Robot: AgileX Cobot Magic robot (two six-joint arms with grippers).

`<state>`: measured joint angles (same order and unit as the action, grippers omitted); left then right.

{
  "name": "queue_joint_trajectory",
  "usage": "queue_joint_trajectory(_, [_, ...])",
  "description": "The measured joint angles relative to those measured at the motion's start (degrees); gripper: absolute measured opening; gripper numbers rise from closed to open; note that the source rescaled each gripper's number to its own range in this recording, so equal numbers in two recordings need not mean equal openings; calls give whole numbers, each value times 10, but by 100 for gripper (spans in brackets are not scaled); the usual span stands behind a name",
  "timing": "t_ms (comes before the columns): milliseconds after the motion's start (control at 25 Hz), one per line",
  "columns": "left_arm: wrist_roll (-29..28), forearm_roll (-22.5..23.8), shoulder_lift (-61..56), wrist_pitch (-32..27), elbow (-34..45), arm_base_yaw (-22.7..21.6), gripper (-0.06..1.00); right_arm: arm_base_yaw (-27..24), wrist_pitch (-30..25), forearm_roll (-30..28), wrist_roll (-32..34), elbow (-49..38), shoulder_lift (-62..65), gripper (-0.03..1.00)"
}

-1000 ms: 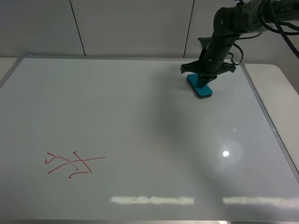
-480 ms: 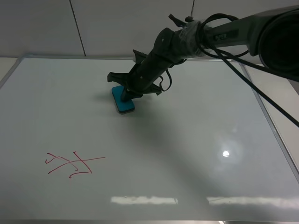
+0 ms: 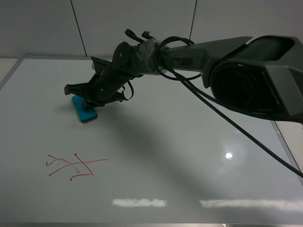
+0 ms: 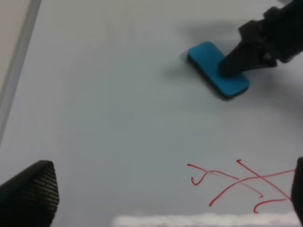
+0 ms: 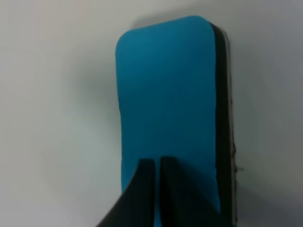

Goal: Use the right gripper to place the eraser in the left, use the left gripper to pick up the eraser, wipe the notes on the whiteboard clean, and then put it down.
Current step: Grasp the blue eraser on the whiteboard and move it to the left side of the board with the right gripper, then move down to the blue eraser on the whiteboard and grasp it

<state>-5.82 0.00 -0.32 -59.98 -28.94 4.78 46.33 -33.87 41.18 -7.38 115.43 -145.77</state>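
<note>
Right gripper [image 3: 86, 105] reaches across the middle to the left half of the whiteboard [image 3: 189, 156]. Its fingers [image 5: 142, 189] are nearly closed, only a thin slit between them, tips down on the blue top of the eraser [image 5: 165, 94] near one short end. It looks like a press on the top face; how firm, cannot tell. Eraser [image 3: 87, 115] sits at the board's upper left, long side running diagonally, dark felt base showing along one edge. Whether the base touches the board or hangs just clear of it is unclear; soft shadow beside it. Left gripper [image 4: 165, 194] spread wide, one finger [image 4: 31, 194] at each side of its view, nothing between them but board with red strokes. Notes [image 3: 75, 166], red crossing strokes, lie nearer the front edge than the eraser, apart from it, with clean white between. The right arm slants over the board's middle. Silver frame [image 3: 9, 75] runs some way off to the eraser's left. Open board to the right and front; a glare spot [image 3: 229, 155] on the right half.
</note>
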Motion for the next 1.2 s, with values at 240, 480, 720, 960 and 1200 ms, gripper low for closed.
queue_joint_trajectory(240, [0, 0, 0, 0, 0, 0, 100, 32, 15, 45, 18, 66, -44, 0])
queue_joint_trajectory(480, [0, 0, 0, 0, 0, 0, 100, 37, 25, 73, 27, 74, -49, 0])
queue_joint_trajectory(720, [0, 0, 0, 0, 0, 0, 100, 38, -46, -33, 27, 129, -48, 0])
queue_joint_trajectory(960, [0, 0, 0, 0, 0, 0, 100, 27, -78, -187, 27, 156, 16, 0])
queue_joint_trajectory(1200, [0, 0, 0, 0, 0, 0, 100, 15, -90, -343, 26, 161, 110, 0])
